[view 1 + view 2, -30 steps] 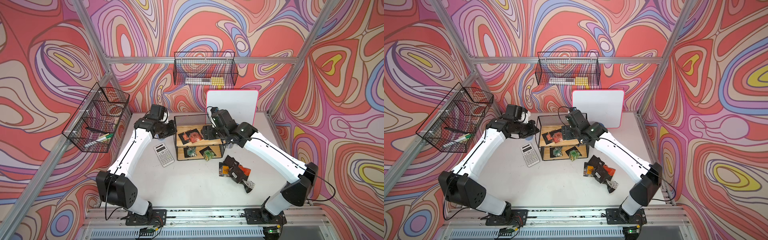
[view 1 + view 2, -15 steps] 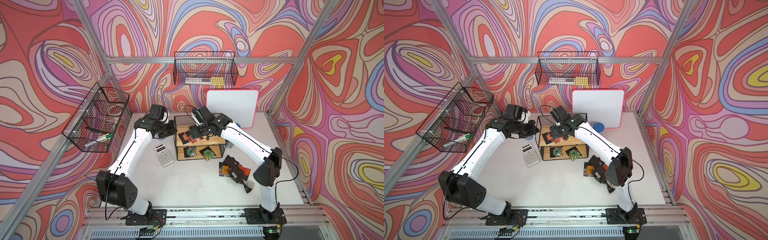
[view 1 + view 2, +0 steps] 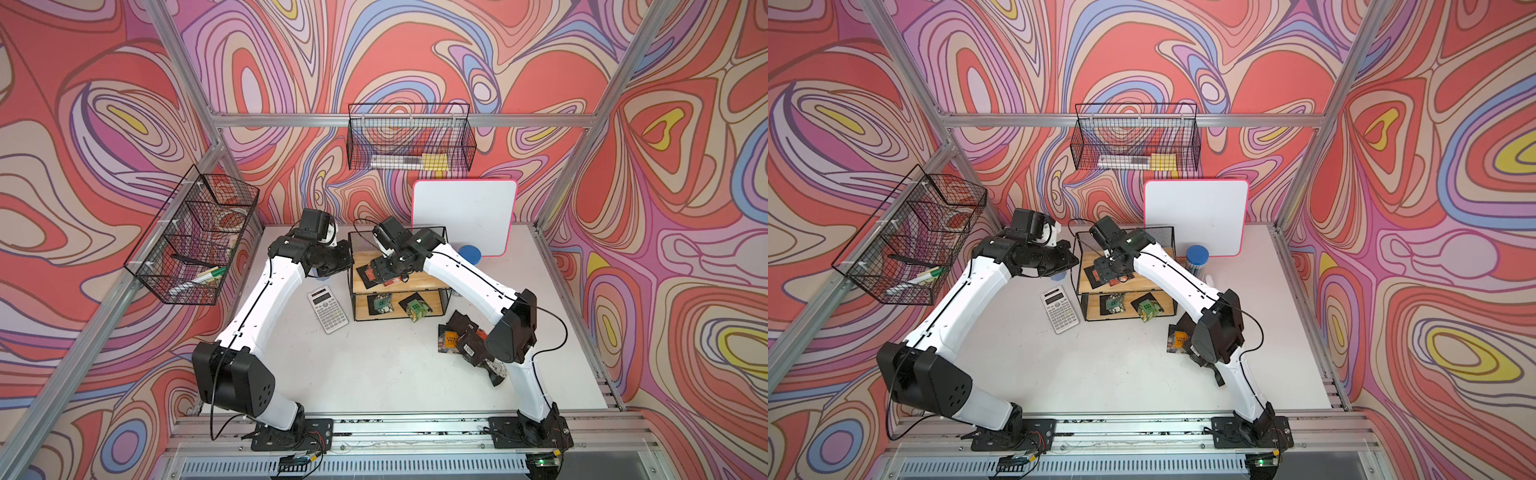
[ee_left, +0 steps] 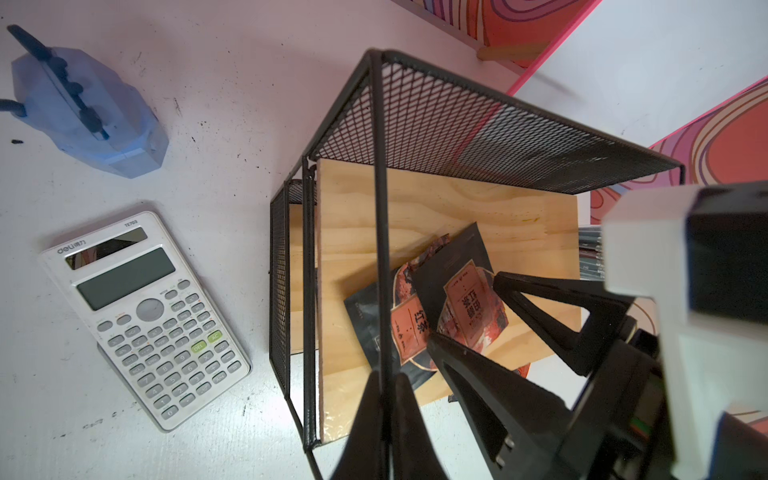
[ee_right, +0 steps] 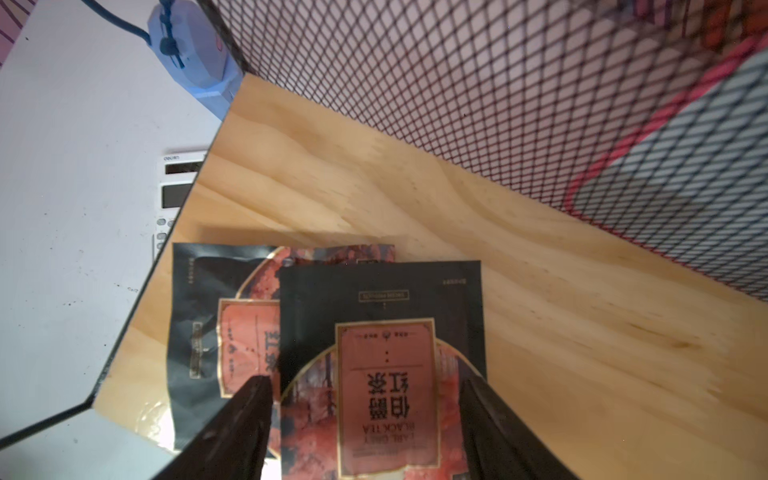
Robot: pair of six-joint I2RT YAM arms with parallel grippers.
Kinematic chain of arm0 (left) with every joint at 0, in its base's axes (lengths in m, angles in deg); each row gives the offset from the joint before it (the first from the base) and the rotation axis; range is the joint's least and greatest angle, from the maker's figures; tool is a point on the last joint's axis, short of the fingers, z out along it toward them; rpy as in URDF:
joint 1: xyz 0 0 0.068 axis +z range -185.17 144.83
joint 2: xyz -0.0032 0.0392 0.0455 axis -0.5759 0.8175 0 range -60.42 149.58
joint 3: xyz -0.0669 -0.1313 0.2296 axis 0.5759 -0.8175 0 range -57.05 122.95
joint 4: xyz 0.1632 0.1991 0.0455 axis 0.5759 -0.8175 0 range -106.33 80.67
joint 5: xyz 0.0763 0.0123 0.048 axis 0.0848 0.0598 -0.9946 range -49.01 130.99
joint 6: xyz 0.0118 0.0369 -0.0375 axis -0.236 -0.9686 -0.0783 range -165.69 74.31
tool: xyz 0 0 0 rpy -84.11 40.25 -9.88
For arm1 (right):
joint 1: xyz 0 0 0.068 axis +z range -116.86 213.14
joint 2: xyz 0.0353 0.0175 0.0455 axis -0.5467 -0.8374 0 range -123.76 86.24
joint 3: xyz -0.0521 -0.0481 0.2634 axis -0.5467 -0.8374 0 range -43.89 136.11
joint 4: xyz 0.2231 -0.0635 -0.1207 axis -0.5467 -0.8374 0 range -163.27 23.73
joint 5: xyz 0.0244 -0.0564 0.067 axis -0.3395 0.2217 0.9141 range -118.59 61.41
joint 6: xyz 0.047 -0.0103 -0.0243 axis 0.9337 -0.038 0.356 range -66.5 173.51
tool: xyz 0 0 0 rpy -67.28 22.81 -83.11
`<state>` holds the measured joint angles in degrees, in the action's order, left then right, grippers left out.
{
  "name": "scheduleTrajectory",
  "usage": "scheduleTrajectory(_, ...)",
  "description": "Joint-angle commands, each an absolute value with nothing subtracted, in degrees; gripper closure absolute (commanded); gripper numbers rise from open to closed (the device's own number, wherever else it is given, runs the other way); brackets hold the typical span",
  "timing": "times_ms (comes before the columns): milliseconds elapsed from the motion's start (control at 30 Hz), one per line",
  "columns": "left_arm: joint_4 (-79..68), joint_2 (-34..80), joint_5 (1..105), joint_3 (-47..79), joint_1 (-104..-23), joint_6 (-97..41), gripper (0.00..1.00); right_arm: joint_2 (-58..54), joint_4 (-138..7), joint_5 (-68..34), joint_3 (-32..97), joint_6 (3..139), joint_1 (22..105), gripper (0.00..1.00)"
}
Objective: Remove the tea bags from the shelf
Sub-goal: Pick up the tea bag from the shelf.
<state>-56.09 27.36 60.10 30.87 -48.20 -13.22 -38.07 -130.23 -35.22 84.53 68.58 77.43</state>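
Right pincer hangs over the upper board of the shelf, its two black fingers spread wide, one at each side edge of a black and red tea bag; whether they press on it cannot be told. That one lies partly over a second tea bag, also red, both near the front left part of the board. Left pincer is closed tight on a thin black wire of the shelf's frame, at the shelf's left end. On the lower board lie two green tea bags, near each other but apart. A loose pile of tea bags sits on the white surface to the right of the shelf, partly hidden by the right arm. A calculator lies on the surface just left of the shelf
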Motion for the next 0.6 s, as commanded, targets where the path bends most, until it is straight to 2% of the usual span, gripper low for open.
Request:
scheduleTrajectory(0,-55.5,28.2,59.6,32.0,-48.0,-12.1,1.00,-37.7,-130.5,-36.0,82.3,68.7,77.5,0.29)
scheduleTrajectory(167,-55.4,28.4,59.6,32.1,-48.0,-12.1,1.00,-36.5,-129.8,-36.4,78.6,69.7,77.5,0.34)
scheduleTrajectory(400,-55.6,28.3,59.6,32.2,-48.0,-12.3,1.00,-33.8,-127.4,-36.2,73.3,71.3,77.5,0.46)
scheduleTrajectory(567,-55.5,28.2,59.7,32.2,-48.0,-12.2,1.00,-33.4,-126.8,-35.4,72.7,72.4,77.4,0.47)
